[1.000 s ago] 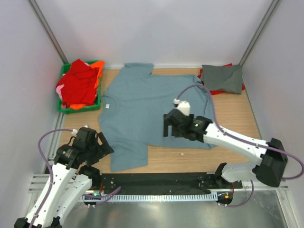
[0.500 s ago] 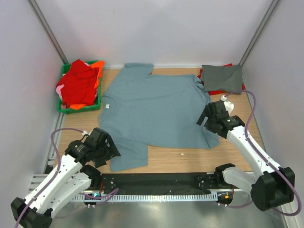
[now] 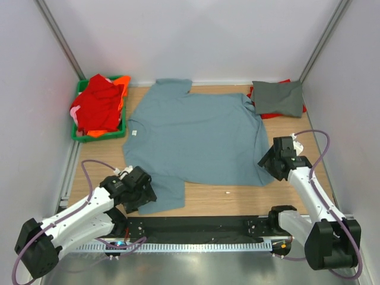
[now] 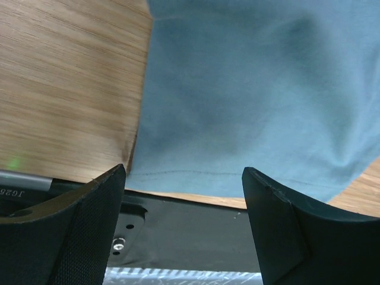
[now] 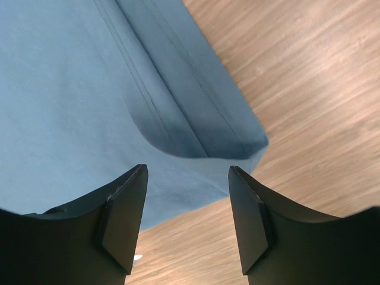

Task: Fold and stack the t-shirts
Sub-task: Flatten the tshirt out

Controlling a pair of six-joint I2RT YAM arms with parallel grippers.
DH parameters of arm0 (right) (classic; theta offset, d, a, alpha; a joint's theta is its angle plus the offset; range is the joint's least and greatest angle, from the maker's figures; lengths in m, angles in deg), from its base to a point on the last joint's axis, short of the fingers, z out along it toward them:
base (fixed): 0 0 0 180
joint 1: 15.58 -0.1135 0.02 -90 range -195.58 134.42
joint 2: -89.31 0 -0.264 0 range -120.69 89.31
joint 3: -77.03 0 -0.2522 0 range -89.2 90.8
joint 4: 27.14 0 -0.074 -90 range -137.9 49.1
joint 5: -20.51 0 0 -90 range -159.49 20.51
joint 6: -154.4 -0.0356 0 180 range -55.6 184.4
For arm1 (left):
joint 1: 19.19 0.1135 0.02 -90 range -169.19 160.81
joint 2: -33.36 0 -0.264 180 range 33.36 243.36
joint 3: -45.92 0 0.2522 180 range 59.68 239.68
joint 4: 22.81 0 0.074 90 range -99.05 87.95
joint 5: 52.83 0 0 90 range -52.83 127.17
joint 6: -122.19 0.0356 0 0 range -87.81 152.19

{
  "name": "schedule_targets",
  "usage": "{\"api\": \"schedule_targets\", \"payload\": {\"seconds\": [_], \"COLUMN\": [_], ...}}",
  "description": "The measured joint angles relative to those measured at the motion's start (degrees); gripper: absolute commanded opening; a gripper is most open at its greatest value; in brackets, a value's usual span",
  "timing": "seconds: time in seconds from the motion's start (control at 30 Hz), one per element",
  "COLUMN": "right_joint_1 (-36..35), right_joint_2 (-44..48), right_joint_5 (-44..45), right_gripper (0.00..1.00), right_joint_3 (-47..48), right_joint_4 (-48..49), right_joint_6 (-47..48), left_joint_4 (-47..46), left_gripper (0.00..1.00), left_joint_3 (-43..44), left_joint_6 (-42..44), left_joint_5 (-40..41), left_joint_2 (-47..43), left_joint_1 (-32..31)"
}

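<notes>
A dusty blue-grey t-shirt [image 3: 196,142] lies spread flat on the wooden table. My left gripper [image 3: 143,197] is open and empty at the shirt's near left sleeve hem; that hem shows in the left wrist view [image 4: 249,119] just beyond my fingertips. My right gripper [image 3: 268,164] is open and empty at the shirt's near right corner, which shows with a small fold in the right wrist view [image 5: 178,119]. A folded darker grey t-shirt [image 3: 278,97] lies on a red one [image 3: 270,114] at the back right. Red and orange t-shirts [image 3: 100,104] are heaped at the back left.
A green plastic crate [image 3: 122,127] holds the red heap at the back left corner. A black rail [image 3: 196,225] runs along the table's near edge. A small white speck [image 3: 226,192] lies on the wood near the shirt's front hem. White walls enclose the table.
My right gripper has swung from the shirt's middle to its near right corner. My left gripper has moved right and down to the near left sleeve hem. The shirt has not moved.
</notes>
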Motion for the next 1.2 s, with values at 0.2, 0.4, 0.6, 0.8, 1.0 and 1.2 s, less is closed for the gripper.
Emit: {"api": "schedule_targets", "payload": {"seconds": [0.2, 0.4, 0.6, 0.8, 1.0, 1.2], "right_joint_1": [0.0, 0.0, 0.0, 0.0, -1.7, -5.5], "right_joint_2": [-0.6, -5.9, -14.1, -17.5, -22.3, -25.7], "right_joint_5": [-1.2, -3.9, -3.9, -2.8, -1.6, -1.2], "right_gripper": [0.62, 0.63, 0.59, 0.59, 0.58, 0.52], "right_joint_3": [-1.0, -1.3, 3.5, 7.5, 9.9, 9.9], "right_joint_4": [0.8, 4.6, 5.2, 5.4, 5.1, 4.2], "right_joint_6": [-1.6, -0.3, 3.1, 6.6, 9.6, 10.4], "left_joint_4": [-2.8, -4.7, -5.2, -5.4, -5.9, -7.9], "left_gripper": [0.80, 0.80, 0.80, 0.80, 0.81, 0.81], "left_joint_3": [-2.4, -2.9, -3.5, -4.3, -4.9, -5.2], "left_joint_6": [-0.4, 0.2, 0.5, 0.5, 0.5, 0.5], "left_joint_5": [0.7, 0.7, 0.7, 0.7, 0.7, 0.7], "left_joint_2": [-0.9, -0.9, -2.1, -4.0, -5.2, -5.4], "left_joint_1": [-0.3, -0.3, -0.3, -0.3, -0.3, -0.3]}}
